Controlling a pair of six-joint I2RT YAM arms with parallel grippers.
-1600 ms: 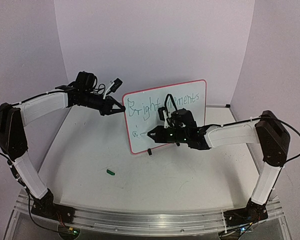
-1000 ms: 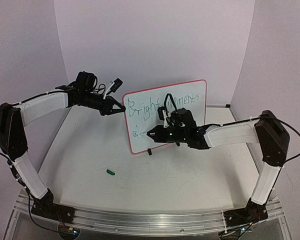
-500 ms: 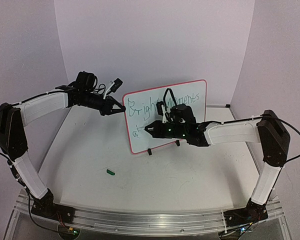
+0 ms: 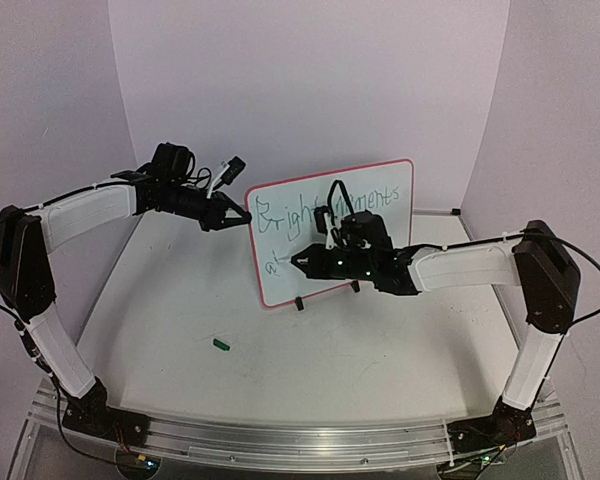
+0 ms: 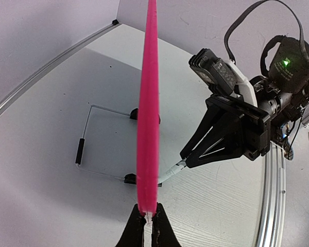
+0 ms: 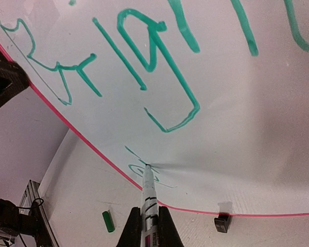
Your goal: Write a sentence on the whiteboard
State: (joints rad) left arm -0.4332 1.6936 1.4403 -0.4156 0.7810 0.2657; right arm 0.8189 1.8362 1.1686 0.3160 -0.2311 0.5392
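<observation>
1. Whiteboard (image 4: 280,285): stands upright near the middle of the table (image 4: 180,300), tilted slightly back, its written face towards the arm bases. Two black feet show under the lower rim.
2. Writing: green letters run along the top of the board. "Bright" is readable; the following word is partly hidden by the right arm. A small green mark sits low on the left.
3. Left gripper (image 5: 148,218): jaws closed on the board's pink left rim, pinching it edge-on.
4. Right gripper (image 6: 149,216): jaws clamped on a marker (image 6: 148,190), which points at the board.
5. Marker tip: touching the board at the small low mark.
6. Cap (image 4: 220,344): green, lying on the table in front of the board, well apart from it.
</observation>
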